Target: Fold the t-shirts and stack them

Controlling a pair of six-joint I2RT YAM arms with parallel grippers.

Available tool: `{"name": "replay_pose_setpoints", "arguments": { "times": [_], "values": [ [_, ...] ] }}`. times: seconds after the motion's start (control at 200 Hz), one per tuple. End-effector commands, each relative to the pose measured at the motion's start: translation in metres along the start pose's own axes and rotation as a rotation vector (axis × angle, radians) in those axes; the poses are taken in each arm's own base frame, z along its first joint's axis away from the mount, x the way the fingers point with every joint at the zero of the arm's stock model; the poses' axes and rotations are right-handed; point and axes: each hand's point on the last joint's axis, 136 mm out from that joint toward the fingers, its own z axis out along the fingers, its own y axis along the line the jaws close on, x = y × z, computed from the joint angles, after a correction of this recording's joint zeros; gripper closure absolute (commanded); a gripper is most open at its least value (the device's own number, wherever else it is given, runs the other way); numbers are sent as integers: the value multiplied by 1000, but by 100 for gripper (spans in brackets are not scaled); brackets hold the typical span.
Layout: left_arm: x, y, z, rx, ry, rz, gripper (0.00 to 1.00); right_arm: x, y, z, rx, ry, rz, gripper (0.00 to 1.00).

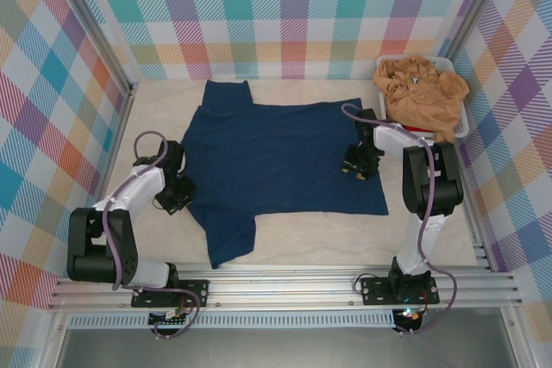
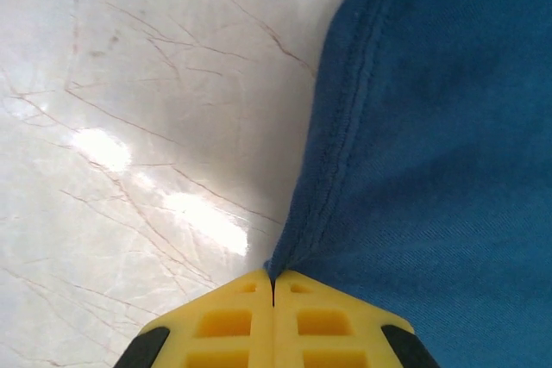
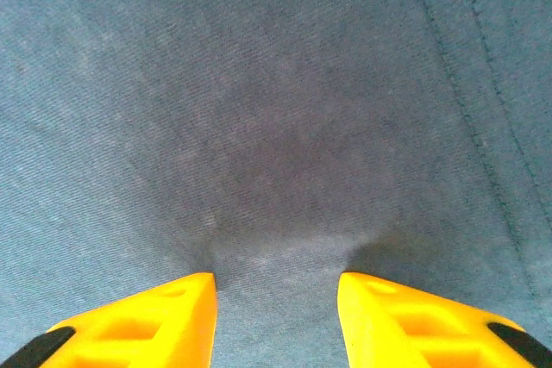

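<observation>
navy t-shirt [image 1: 276,157] lies spread flat on the table [image 1: 328,239], not folded yet. the left gripper [image 2: 273,286] pinches its left edge, jaws tight together. the right gripper [image 3: 276,299] rests on the cloth, jaws half apart, holding nothing. tan t-shirts [image 1: 423,88] wait in the tub [image 1: 387,61].

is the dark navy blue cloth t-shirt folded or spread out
Spread out: the navy blue t-shirt lies flat on the table, both sleeves out.
</observation>
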Motion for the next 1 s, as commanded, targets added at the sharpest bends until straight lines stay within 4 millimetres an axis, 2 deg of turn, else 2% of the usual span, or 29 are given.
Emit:
{"name": "replay_pose_setpoints", "arguments": {
  "times": [0.0, 0.13, 0.165, 0.195, 0.245, 0.345, 0.41, 0.465, 0.52, 0.605, 0.66, 0.73, 0.855, 0.995],
  "values": [
    [9, 23, 5, -74, 17, 28, 100, 5, -10, 12, 41, 42, -3, 57],
    [5, 25, 14, -83, -4, 41, 100, 4, -4, 10, 12, 40, -24, 56],
    [1, 25, 13, -94, -17, 52, 91, 3, -2, 9, 6, 35, -35, 55],
    [-4, 24, 12, -103, -26, 61, 80, 3, 0, 6, -1, 29, -43, 55],
    [-9, 20, 6, -103, -36, 68, 75, 1, 4, -2, -18, 10, -56, 54],
    [-18, 3, -23, -56, -97, 66, 71, -2, 10, -28, -49, -53, -74, 53],
    [-14, -10, -41, -5, -112, 48, 72, -2, 13, -46, -67, -92, -81, 53],
    [-6, -25, -42, 59, -81, 14, 72, 2, 15, -56, -80, -113, -88, 53],
    [6, -39, -32, 116, -19, -31, 72, 10, 21, -58, -104, -109, -102, 53],
    [12, -54, -9, 150, 50, -95, 73, 28, 36, -50, -139, -66, -128, 53],
    [7, -58, 2, 146, 66, -129, 73, 38, 42, -40, -142, -33, -131, 55],
    [-5, -62, 11, 119, 59, -132, 73, 43, 41, -26, -141, -5, -98, 56],
    [-20, -64, 36, 71, 97, -119, 74, 34, 37, -6, -106, 14, -80, 56],
    [-38, -60, 55, 8, 92, -86, 74, 19, 27, 17, -23, 67, -62, 56]
  ]
}}
